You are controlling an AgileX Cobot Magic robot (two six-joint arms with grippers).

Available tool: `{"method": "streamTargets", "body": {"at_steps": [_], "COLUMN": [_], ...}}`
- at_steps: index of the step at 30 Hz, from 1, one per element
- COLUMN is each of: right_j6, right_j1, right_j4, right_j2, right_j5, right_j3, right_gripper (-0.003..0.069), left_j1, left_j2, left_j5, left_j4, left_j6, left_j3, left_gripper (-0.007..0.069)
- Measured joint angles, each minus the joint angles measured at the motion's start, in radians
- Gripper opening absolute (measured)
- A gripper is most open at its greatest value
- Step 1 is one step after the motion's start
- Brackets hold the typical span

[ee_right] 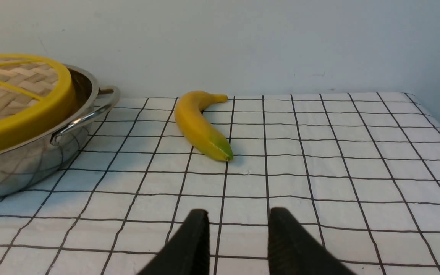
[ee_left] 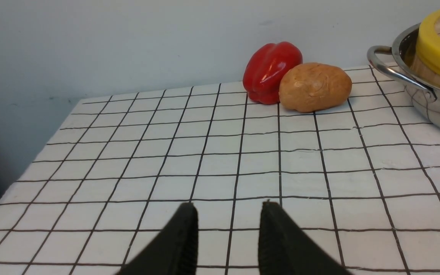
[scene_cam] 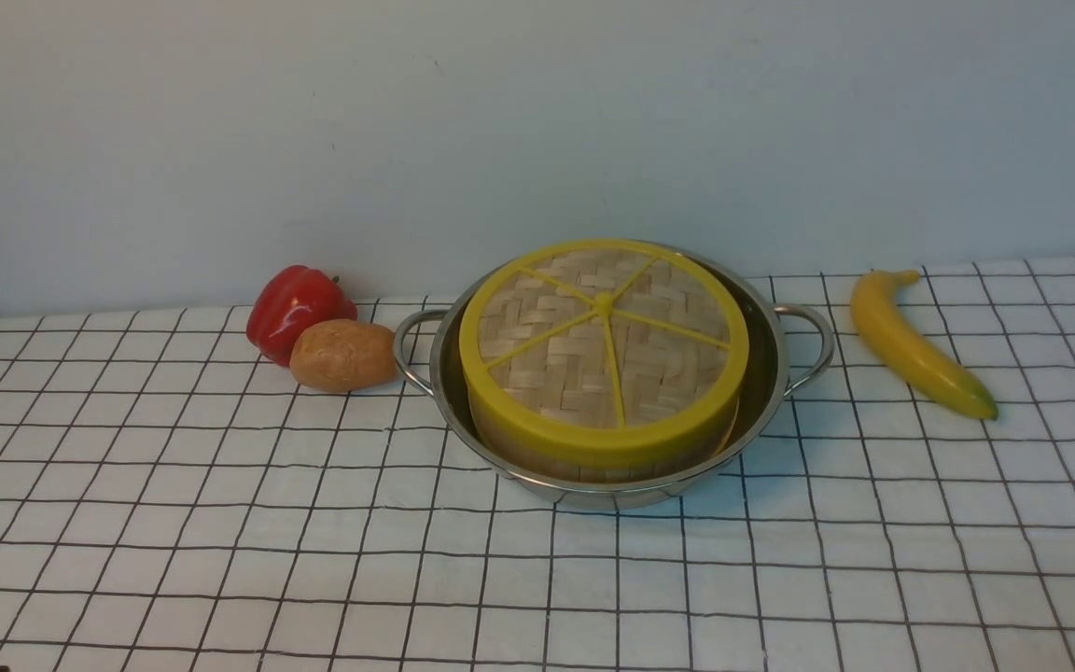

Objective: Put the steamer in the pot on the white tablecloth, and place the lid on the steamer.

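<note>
Front view: neither arm in frame. The pot (scene_cam: pixel 614 392) sat on the white tablecloth (scene_cam: pixel 220 541); the steamer (scene_cam: pixel 593 453) stood inside it, and the lid (scene_cam: pixel 604 347) lay on the steamer, slightly tilted. A red bell pepper (scene_cam: pixel 298 310) and a potato (scene_cam: pixel 342 355) touched each other just beside one pot handle; a banana (scene_cam: pixel 916 342) lay near the other.

Left wrist view: left gripper (ee_left: pixel 229 214) stood over bare cloth, jaws apart, nothing between them. Pot (ee_left: pixel 426 95) with lidded steamer lay well apart, ahead and off to one side.

Right wrist view: right gripper (ee_right: pixel 238 217) likewise empty, jaws apart. Pot (ee_right: pixel 33 156) lay ahead to one side, well apart; banana nearer, straight ahead.
</note>
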Motion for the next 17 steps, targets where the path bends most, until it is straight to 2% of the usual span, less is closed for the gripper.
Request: {"method": "streamTargets", "body": {"at_steps": [17], "right_j6": [0.002], "right_j1": [0.0], "right_j4": [0.0], "right_j2": [0.0], "right_j5": [0.0], "right_j3": [0.0], "right_gripper": [0.024], "left_j1": [0.0], "left_j2": [0.0], "left_j5": [0.0], "left_j4": [0.0], "left_j6": [0.0], "left_j3": [0.0], "left_gripper": [0.0243]}}
